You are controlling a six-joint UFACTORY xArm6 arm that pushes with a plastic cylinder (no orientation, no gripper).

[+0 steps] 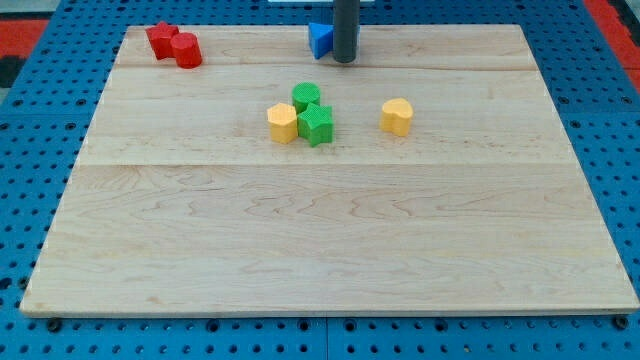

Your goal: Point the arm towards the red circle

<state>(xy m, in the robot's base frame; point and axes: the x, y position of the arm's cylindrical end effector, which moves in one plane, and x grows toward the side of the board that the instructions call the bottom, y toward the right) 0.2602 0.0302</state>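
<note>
The red circle is a short red cylinder at the board's top left, touching another red block of unclear shape on its left. My tip is at the top centre of the board, just right of a blue block and touching or nearly touching it. The tip is far to the right of the red circle.
A green round block, a green star-like block and a yellow hexagon block cluster below my tip. A yellow block lies to their right. The wooden board sits on a blue pegboard.
</note>
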